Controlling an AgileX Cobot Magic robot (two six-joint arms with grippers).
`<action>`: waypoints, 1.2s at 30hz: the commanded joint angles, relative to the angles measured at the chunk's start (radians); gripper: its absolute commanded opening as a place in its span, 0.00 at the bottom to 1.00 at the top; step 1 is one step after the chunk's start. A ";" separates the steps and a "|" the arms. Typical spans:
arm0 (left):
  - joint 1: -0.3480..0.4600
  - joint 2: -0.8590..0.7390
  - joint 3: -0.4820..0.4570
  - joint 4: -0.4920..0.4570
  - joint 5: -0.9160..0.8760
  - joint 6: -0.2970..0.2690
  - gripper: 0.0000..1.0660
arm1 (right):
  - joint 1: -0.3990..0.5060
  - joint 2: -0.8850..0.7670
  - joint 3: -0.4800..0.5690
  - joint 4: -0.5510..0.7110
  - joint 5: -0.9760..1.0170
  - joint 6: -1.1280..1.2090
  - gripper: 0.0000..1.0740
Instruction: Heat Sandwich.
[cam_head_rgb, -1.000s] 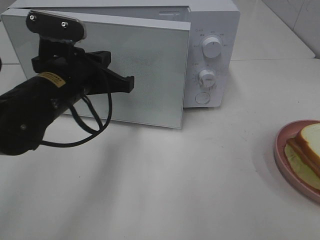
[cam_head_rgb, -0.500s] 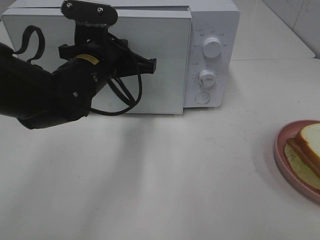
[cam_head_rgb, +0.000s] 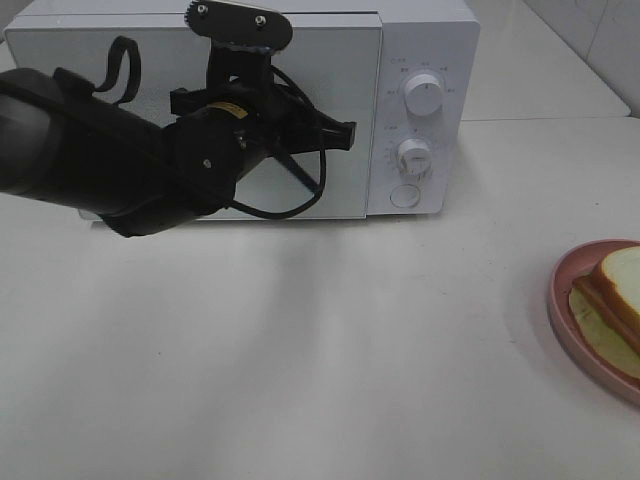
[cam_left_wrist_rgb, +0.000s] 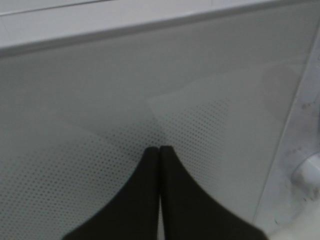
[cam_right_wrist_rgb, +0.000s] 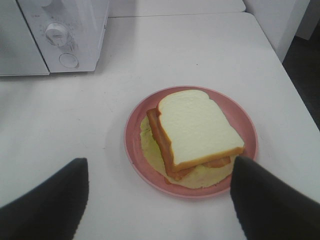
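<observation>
Door (cam_head_rgb: 300, 120), ajar a second ago, now apparently flush; left gripper (cam_head_rgb: 345, 133) jaws together against it. Right gripper (cam_right_wrist_rgb: 160, 192) jaws apart over sandwich (cam_right_wrist_rgb: 197, 132) (still outside, unheated).

White microwave (cam_head_rgb: 425, 40), door (cam_head_rgb: 150, 60) grey with fine dotted mesh. Pink plate (cam_right_wrist_rgb: 137, 120); sandwich (cam_right_wrist_rgb: 197, 130) white-sliced, tan-crusted, pinkish filling. Black left claw (cam_left_wrist_rgb: 160, 150). Surface (cam_head_rgb: 350, 350) off-white.

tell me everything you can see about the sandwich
The sandwich lies flat on a pink round plate on the white table, right of the microwave. Its top slice is thick, square white bread with a tan crust, sitting a little askew. Pinkish-brown meat shows along the edges, and a pale green layer spreads onto the plate beneath. It looks whole, and only the plate touches it.
</observation>
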 joint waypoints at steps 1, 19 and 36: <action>0.032 0.020 -0.054 -0.039 -0.058 0.015 0.00 | -0.009 -0.027 0.000 -0.007 -0.006 -0.013 0.70; -0.017 -0.042 -0.043 -0.071 0.109 0.078 0.00 | -0.009 -0.027 0.000 -0.007 -0.006 -0.012 0.70; -0.033 -0.249 0.161 -0.093 0.444 0.078 0.94 | -0.009 -0.027 0.000 -0.007 -0.006 -0.012 0.70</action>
